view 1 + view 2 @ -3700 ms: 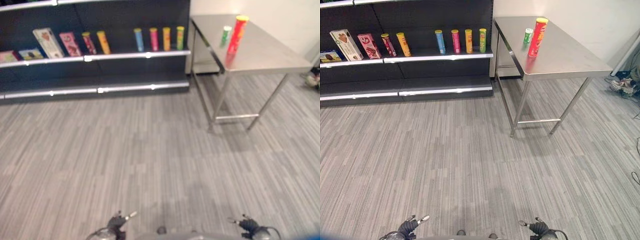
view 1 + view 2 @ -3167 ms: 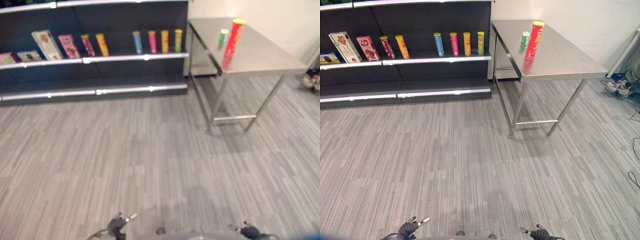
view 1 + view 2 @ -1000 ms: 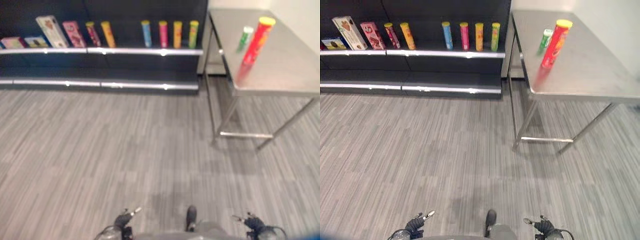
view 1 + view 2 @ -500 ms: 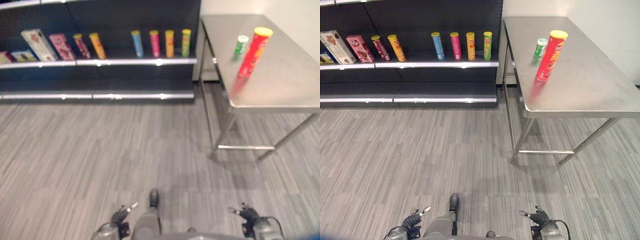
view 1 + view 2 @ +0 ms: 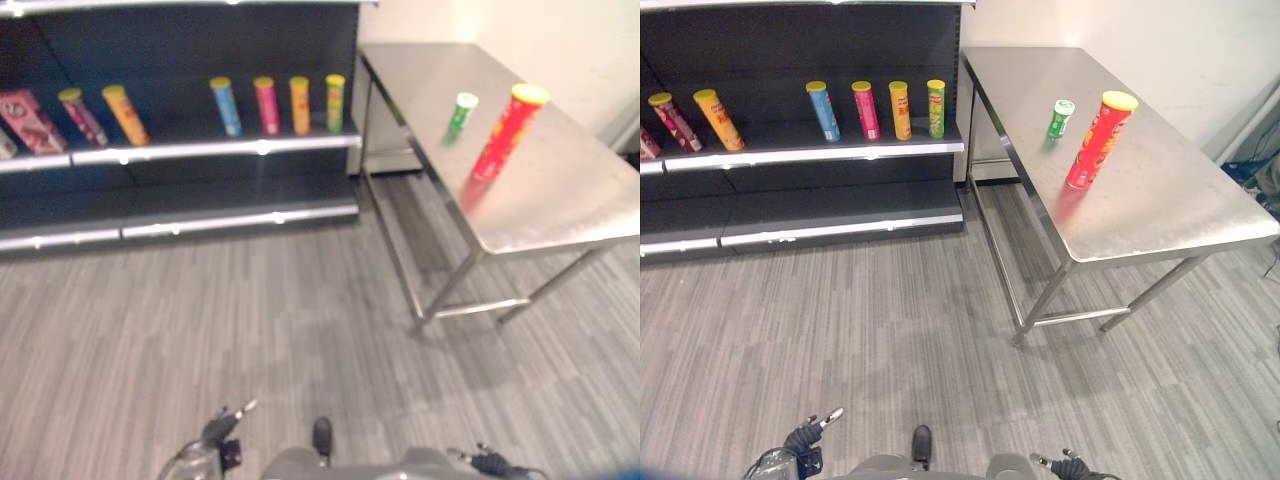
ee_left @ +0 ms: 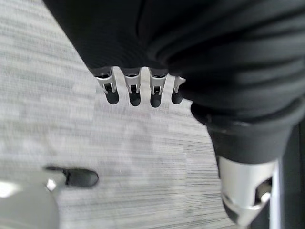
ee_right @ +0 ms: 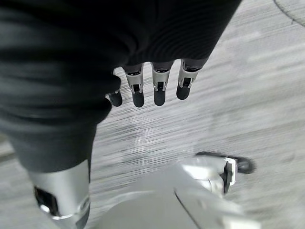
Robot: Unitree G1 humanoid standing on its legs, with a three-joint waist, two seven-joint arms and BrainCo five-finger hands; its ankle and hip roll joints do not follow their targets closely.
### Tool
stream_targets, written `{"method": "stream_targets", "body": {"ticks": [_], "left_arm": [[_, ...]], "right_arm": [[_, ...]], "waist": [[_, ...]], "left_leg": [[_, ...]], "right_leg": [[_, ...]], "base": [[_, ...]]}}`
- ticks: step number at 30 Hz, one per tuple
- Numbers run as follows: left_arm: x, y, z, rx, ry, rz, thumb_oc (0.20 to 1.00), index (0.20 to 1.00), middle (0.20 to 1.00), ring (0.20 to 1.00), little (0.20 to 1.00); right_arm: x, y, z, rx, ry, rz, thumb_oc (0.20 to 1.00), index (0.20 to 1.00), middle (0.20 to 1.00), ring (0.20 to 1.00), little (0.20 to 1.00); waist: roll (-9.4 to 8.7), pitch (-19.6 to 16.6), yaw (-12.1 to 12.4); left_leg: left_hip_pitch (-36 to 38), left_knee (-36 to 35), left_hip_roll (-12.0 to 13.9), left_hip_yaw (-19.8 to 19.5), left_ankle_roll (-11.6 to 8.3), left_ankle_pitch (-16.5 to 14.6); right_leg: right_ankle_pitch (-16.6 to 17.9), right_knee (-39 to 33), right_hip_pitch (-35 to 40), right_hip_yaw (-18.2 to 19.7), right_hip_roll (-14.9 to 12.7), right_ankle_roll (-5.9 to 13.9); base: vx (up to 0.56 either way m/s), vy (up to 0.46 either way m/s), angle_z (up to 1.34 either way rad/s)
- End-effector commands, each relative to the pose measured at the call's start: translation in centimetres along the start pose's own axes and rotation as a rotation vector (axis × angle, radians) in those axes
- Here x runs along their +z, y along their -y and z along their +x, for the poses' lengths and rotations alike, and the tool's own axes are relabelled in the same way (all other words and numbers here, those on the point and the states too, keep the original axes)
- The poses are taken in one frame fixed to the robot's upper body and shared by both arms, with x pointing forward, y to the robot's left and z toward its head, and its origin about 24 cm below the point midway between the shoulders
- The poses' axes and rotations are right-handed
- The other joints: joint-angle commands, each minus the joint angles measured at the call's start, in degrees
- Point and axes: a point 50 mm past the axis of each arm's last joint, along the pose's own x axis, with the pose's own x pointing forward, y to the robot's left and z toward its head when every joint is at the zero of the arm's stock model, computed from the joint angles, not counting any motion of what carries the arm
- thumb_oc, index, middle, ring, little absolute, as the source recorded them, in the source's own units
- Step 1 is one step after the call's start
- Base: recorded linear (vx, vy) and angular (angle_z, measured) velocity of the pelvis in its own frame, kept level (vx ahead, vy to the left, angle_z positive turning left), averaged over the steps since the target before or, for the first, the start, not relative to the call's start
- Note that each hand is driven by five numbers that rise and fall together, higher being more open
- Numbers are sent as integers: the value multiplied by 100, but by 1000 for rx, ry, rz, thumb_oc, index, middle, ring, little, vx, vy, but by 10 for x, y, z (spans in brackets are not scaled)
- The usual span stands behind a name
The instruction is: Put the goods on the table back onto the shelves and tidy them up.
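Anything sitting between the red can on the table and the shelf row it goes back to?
Nothing visible. The red can stands on the table beside a small green can; the table's end meets the shelf, which shows free space beside its cans. Both hands hang low, far from the table.

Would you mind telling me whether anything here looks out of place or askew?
Two goods stand on the steel table rather than the shelf: a tall red can and a small green can, both upright. On the shelf, the yellow can and dark red can stand upright.
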Motion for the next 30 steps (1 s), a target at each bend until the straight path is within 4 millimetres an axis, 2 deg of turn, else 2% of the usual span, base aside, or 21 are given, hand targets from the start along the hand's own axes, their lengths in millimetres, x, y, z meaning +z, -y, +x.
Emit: {"method": "stream_targets", "body": {"ticks": [1, 2, 3, 4, 5, 8, 12, 14, 15, 17, 18, 19, 21, 23, 24, 26, 27, 28, 30], "left_arm": [[19, 0, 3, 1, 63, 19, 1000, 1000, 1000, 1000, 1000], [19, 0, 3, 1, 63, 18, 1000, 1000, 1000, 1000, 1000], [18, 2, 3, -3, 60, 20, 1000, 1000, 1000, 1000, 1000], [18, 2, 3, -3, 60, 20, 1000, 1000, 1000, 1000, 1000], [15, 5, 3, -12, 51, 20, 1000, 1000, 1000, 1000, 1000], [11, 10, 2, -31, 42, 33, 1000, 1000, 1000, 1000, 1000], [11, 19, 2, -61, 50, 40, 1000, 1000, 1000, 1000, 1000], [18, 26, 3, -89, 73, 56, 1000, 1000, 1000, 1000, 1000], [19, 28, 3, -97, 77, 61, 1000, 1000, 1000, 1000, 1000], [25, 30, 3, -102, 98, 45, 1000, 1000, 1000, 1000, 1000], [25, 30, 3, -102, 98, 45, 1000, 1000, 1000, 1000, 1000], [27, 33, 3, -105, 105, 38, 1000, 1000, 1000, 1000, 1000], [27, 33, 3, -102, 102, 19, 1000, 1000, 1000, 1000, 1000], [24, 32, 2, -101, 96, 20, 1000, 1000, 1000, 1000, 1000], [23, 32, 2, -99, 95, 17, 1000, 1000, 1000, 1000, 1000], [22, 31, 2, -93, 94, 8, 1000, 1000, 1000, 1000, 1000], [21, 30, 2, -81, 93, -11, 1000, 1000, 1000, 1000, 1000], [20, 30, 2, -79, 93, -22, 1000, 1000, 1000, 1000, 1000], [19, 28, 2, -70, 88, -22, 1000, 1000, 1000, 1000, 1000]], "right_arm": [[13, 17, 1, -44, 33, -18, 1000, 1000, 1000, 1000, 1000], [13, 17, 1, -44, 32, -19, 1000, 1000, 1000, 1000, 1000], [12, 17, 2, -48, 25, -20, 1000, 1000, 1000, 1000, 1000], [12, 17, 2, -48, 25, -20, 1000, 1000, 1000, 1000, 1000], [10, 18, 1, -50, 15, -20, 1000, 1000, 1000, 1000, 1000], [1, 20, 0, -57, -6, -12, 1000, 1000, 1000, 1000, 1000], [0, 25, 0, -70, -12, -11, 1000, 1000, 1000, 1000, 1000], [7, 27, 1, -73, 15, -6, 1000, 1000, 1000, 1000, 1000], [12, 26, 1, -66, 31, -15, 1000, 1000, 1000, 1000, 1000], [23, 25, 2, -59, 69, -44, 1000, 1000, 1000, 1000, 1000], [23, 25, 2, -59, 69, -44, 1000, 1000, 1000, 1000, 1000], [31, 24, 2, -56, 90, -59, 1000, 1000, 1000, 1000, 1000], [35, 23, 2, -51, 102, -62, 1000, 1000, 1000, 1000, 1000], [35, 22, 2, -45, 105, -69, 1000, 1000, 1000, 1000, 1000], [36, 21, 2, -40, 112, -64, 1000, 1000, 1000, 1000, 1000], [39, 20, 2, -41, 128, -63, 1000, 1000, 1000, 1000, 1000], [40, 19, 2, -44, 139, -51, 1000, 1000, 1000, 1000, 1000], [39, 20, 1, -48, 135, -44, 1000, 1000, 1000, 1000, 1000], [36, 25, 1, -62, 125, -31, 1000, 1000, 1000, 1000, 1000]], "waist": [[-95, 66, -84], [-84, 78, -86], [-121, 87, -125], [-119, 93, -125], [-187, 100, -171], [-272, 60, -173], [-262, -82, -177], [-299, -69, -191], [-309, -40, -182], [-352, 87, -118], [-352, 87, -118], [-382, 191, -62], [-392, 194, 0], [-394, 164, 61], [-352, 148, 84], [-208, 132, 169], [-110, 122, 250], [-57, 97, 239], [-3, 86, 203]], "left_leg": [[75, 43, 289, 51, -761, -374], [94, 43, 304, 47, -767, -385], [192, 43, 266, 41, -780, -454], [198, 43, 268, 41, -781, -455], [334, 43, 217, 33, -786, -563], [496, 43, 125, 56, -759, -712], [599, 63, 220, 64, -855, -857], [306, 1129, 389, 177, -1065, -1145], [114, 1673, 441, 218, -1163, -1100], [-439, 2954, 505, 144, -1292, -800], [-439, 2954, 505, 144, -1292, -800], [-830, 3514, 643, 164, -1299, -553], [-953, 3022, 874, 271, -1201, -670], [-923, 2356, 1069, 179, -1181, -753], [-954, 1867, 1221, 44, -1249, -515], [-1080, 941, 1469, -529, -1390, 90], [-1208, 385, 1623, -1206, -1591, 390], [-1282, 198, 1697, -1320, -1686, 486], [-1474, 170, 1761, -1089, -1765, 595]], "right_leg": [[931, -2490, -110, -517, 255, 11], [942, -2524, -73, -528, 272, 8], [1076, -2973, -148, -531, 366, 69], [1078, -2979, -140, -532, 369, 69], [1286, -3409, -260, -605, 444, 183], [1353, -3664, -5, -698, 482, 147], [1314, -3817, 185, -728, 568, 94], [1129, -3797, 391, -802, 623, -54], [1057, -3801, 488, -811, 660, -126], [935, -3837, 670, -791, 709, -295], [935, -3837, 670, -791, 709, -295], [795, -3922, 855, -760, 766, -378], [695, -3986, 1019, -681, 724, -315], [585, -3984, 1101, -593, 636, -232], [525, -3970, 1125, -535, 616, -199], [377, -3949, 1202, -328, 635, -157], [245, -3952, 1322, -80, 584, -80], [199, -3951, 1382, 6, 515, -25], [119, -3952, 1566, 90, 256, 106]], "base": [[148, -39, -11], [236, -47, -12], [98, -14, -16], [256, -9, -13], [238, 0, -15], [242, -24, -6], [198, -62, 18], [250, -121, 10], [139, -91, 20], [82, -65, 17], [122, -43, -5], [190, 10, -13], [281, 96, -11], [269, 197, -21], [278, 272, -22], [364, 389, -42], [442, 499, -54], [461, 557, -72], [343, 528, -71]]}}
